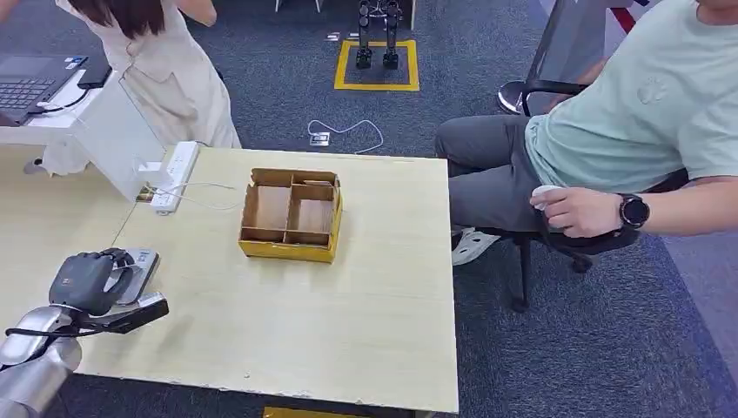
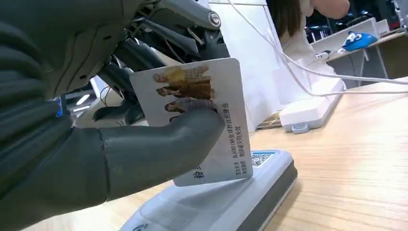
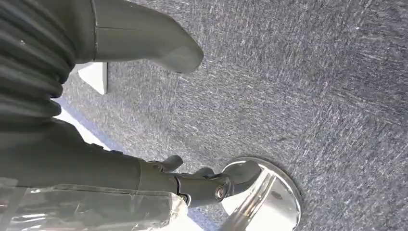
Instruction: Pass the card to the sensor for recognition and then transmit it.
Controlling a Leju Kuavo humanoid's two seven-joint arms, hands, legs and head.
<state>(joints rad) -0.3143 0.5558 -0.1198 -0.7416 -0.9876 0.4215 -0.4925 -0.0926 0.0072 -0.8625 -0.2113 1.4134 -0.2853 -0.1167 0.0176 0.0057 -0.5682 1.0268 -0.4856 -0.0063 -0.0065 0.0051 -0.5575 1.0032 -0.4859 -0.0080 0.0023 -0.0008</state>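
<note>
I see L hand pinching card just over sensor on bench; R hand holds nothing, fingers apart, above carpet.

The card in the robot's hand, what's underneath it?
The grey card reader on the table sits right below the card. The left hand and card hide part of the reader's top.

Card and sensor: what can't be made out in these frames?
- Card, left wrist view: the thumb of the left hand covers its middle; its small print is unreadable.
- Card, head view: hidden under the hand.
- Sensor, left wrist view: near end cut off by the frame edge; whether the card touches it is unclear.
- Right hand, right wrist view: fingers partly cut off.
</note>
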